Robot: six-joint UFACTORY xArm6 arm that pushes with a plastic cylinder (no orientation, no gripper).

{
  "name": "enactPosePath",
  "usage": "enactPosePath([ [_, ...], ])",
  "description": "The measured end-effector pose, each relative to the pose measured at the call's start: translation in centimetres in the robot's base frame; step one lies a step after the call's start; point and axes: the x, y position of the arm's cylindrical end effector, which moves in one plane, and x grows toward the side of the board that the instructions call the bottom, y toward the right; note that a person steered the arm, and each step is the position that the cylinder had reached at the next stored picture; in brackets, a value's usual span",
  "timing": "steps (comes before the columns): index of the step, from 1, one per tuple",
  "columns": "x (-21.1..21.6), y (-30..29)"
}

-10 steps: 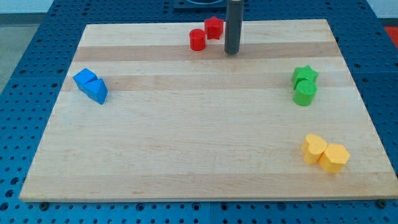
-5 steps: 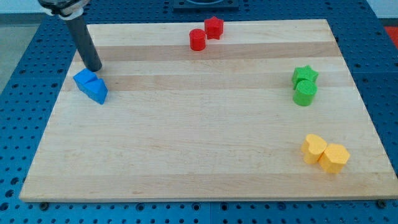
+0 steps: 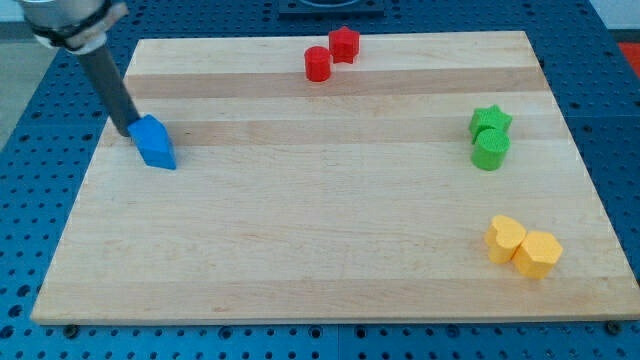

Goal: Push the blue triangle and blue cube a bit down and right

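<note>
- A pale wooden board (image 3: 330, 230) with lengthwise grain bands is seen lying on a blue perforated metal table (image 3: 30, 150).
- A straight dark cylindrical rod (image 3: 108, 88) is seen slanting down from the view's top left; my tip (image 3: 124, 131) is placed on the board at the upper left side of the blue pair, touching it or just beside it. No fingers are carried by the rod, so nothing is spread, pressed together or pinched.
- The blue plastic cube (image 3: 148, 131) and the blue plastic triangle (image 3: 158, 151) are found pressed together near the board's left edge, the triangle at the cube's lower right; their shared outline is hard to separate.
- A yellow plastic heart-shaped block (image 3: 505, 238) and a yellow plastic hexagonal block (image 3: 538, 253) are seen touching at the view's lower right.
- A green plastic star (image 3: 491, 120) is seen against a green plastic cylinder (image 3: 490, 150) near the right edge.
- A red plastic cylinder (image 3: 318, 64) and a red faceted plastic block (image 3: 344, 44) of unclear shape are seen side by side near the top edge.
</note>
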Motion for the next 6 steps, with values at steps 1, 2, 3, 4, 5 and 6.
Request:
enactPosePath([
  [1,0.0,0.1],
  [2,0.9,0.4],
  [3,2.3,1.4],
  [4,2.3,3.7],
  [5,2.3,7.5],
  [6,2.4,9.6],
])
